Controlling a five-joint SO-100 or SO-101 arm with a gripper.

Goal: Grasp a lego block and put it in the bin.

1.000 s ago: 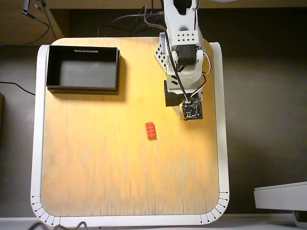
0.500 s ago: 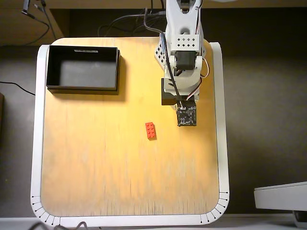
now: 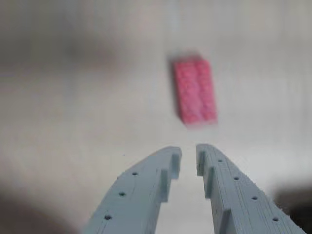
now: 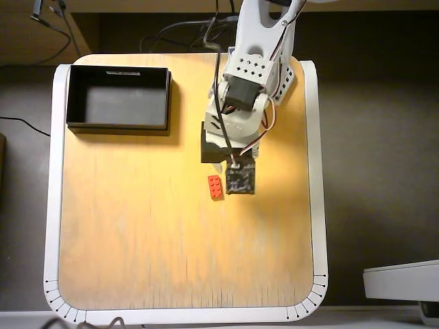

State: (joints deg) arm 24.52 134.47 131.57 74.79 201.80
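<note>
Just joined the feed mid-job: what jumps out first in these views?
The red lego block stands out, lying alone mid-table on the pale wood, just left of the arm's tip in the overhead view. In the wrist view it sits just ahead of the gripper, whose fingers are nearly closed and empty. The black bin waits empty at the table's top-left corner.

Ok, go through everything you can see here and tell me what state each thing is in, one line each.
red brick: lying flat on the table, studs up, not held, outside the box.
black box: upright, open on top, nothing inside.
hand: above the table just short of the brick, fingers nearly together with a narrow gap, holding nothing.
table: carries only the brick, the box and the arm.
</note>
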